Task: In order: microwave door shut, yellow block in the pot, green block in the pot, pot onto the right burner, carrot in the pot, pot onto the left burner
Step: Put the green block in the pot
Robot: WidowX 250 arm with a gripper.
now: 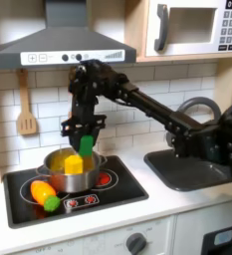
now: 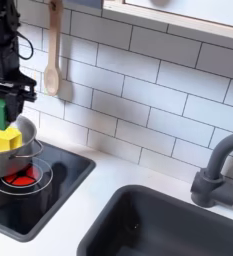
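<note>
The pot (image 1: 72,169) is shiny bare steel, its rim catching light. Inside it the yellow block (image 1: 75,164) looks like smooth matt plastic. Just above the pot, the green block (image 1: 87,145) has the same plain finish, held in the gripper (image 1: 86,141), which is matt black. Beside the pot on the glossy black stove (image 1: 117,191) lies the carrot (image 1: 43,191), smooth orange plastic. Above and behind the pot, the microwave door (image 1: 192,27) is white plastic with a pale glossy window. The wall tiles (image 2: 158,95) are glazed white. The spoon (image 2: 52,50) is bare wood; the sink (image 2: 168,225) is matt dark grey.
</note>
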